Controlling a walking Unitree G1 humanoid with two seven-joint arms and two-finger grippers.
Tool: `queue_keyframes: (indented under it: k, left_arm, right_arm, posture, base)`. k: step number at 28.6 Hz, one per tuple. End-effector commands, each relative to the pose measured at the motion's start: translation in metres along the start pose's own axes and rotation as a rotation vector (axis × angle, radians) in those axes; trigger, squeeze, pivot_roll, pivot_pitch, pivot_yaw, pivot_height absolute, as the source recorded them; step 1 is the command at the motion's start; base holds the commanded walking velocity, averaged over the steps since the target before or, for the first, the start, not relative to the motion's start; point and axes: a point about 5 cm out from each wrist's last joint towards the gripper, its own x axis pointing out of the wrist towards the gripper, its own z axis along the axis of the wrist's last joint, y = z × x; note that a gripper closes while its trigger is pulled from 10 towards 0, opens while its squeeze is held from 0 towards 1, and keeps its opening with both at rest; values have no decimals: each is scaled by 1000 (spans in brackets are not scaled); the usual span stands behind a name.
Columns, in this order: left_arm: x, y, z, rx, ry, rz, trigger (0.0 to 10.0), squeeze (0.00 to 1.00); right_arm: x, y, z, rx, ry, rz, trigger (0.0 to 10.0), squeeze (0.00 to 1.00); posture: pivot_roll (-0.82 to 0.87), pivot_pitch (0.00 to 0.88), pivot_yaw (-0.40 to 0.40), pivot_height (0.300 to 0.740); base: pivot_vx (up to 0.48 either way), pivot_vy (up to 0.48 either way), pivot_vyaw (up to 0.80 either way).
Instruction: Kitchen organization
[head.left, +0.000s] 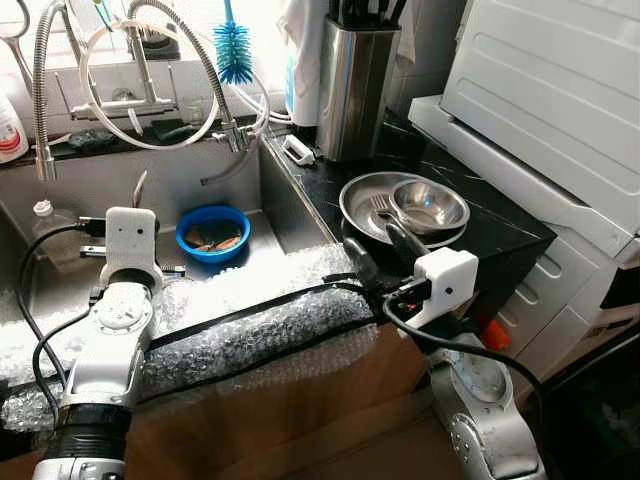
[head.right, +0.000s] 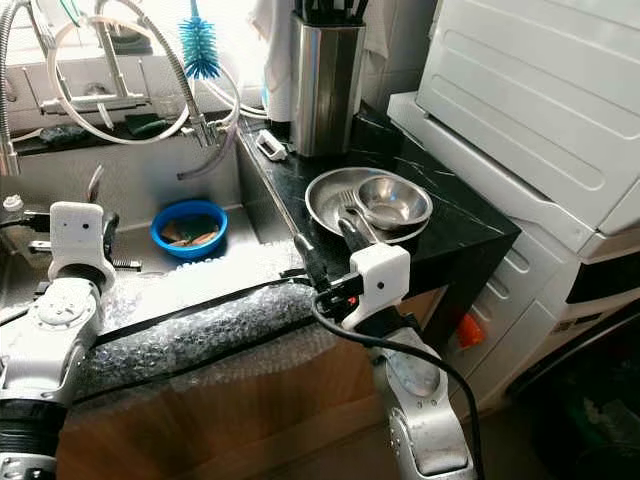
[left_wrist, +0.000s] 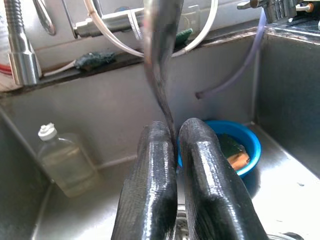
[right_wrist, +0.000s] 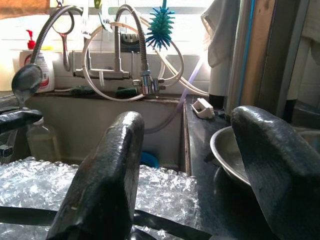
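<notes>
My left gripper (left_wrist: 175, 145) is shut on the thin handle of a metal spoon (left_wrist: 159, 55) and holds it upright over the sink (head.left: 150, 170). The spoon's bowl (right_wrist: 26, 82) shows above that gripper. A blue bowl (head.left: 213, 234) with scraps inside sits on the sink floor just beyond it. My right gripper (head.left: 383, 252) is open and empty at the counter's near edge. Right in front of it lies a steel plate (head.left: 355, 205) holding a small steel bowl (head.left: 430, 205) and a fork (head.left: 383, 210).
Bubble wrap (head.left: 250, 320) with black straps covers the sink's front edge. A clear bottle (head.left: 45, 215) stands in the sink's left corner. A steel knife block (head.left: 355, 85) and a blue brush (head.left: 232, 45) stand at the back. A white appliance (head.left: 560, 110) walls off the right.
</notes>
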Motion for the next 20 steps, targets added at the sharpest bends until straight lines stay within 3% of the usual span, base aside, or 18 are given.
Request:
queue_keyframes:
  k: [1,12,15,16,20]
  left_arm:
    - [-2,-3,-4,5,24,-15,10000,1000]
    - [1,-6,4,-25,-8,-3,10000,1000]
    - [1,-3,11,-54,-54,31,10000,1000]
    - [1,-1,17,-65,-93,45,10000,910]
    - [0,1,25,-79,-143,63,10000,910]
  right_arm:
    - [0,-4,3,-11,-2,-14,10000,0]
    - [0,-4,2,-13,10,-21,10000,0]
    - [1,-4,2,-15,12,-26,10000,0]
    - [0,-6,2,-17,14,-40,10000,0]
    - [0,-8,2,-19,16,-61,10000,0]
  posture:
    - [-35,0,-62,740]
    - [-38,0,-62,740]
    - [-38,0,-63,740]
    - [-40,0,-64,740]
    - [-40,0,-64,740]
  base:
    - [0,0,0]
    - [0,0,0]
    - [0,0,0]
    - [0,0,0]
    - [0,0,0]
